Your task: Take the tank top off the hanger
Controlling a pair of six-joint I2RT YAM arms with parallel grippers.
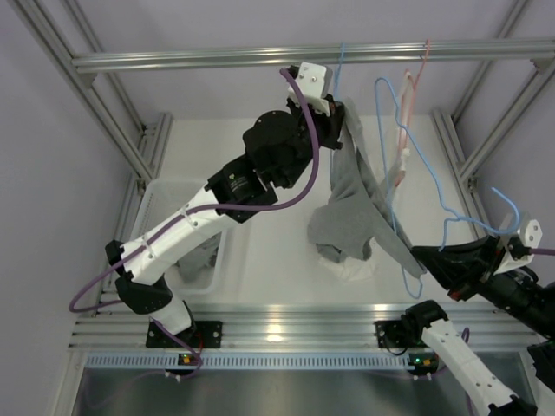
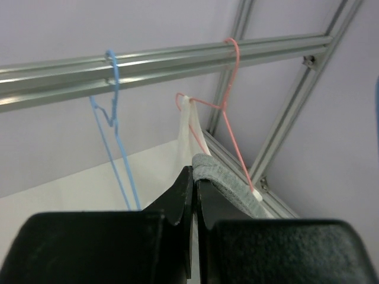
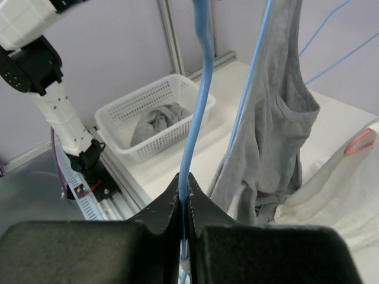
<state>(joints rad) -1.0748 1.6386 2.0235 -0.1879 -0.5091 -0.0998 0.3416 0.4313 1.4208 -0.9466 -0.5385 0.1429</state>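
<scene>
left jaws closed tight on the strap of the grey tank top [image 1: 351,204]. right jaws closed tight on the blue hanger [image 3: 197,112] wire, tank top hanging just beyond.

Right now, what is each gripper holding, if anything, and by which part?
The left gripper pinches the grey tank top by a shoulder strap. The right gripper is shut on the blue hanger, gripping its thin wire.
</scene>
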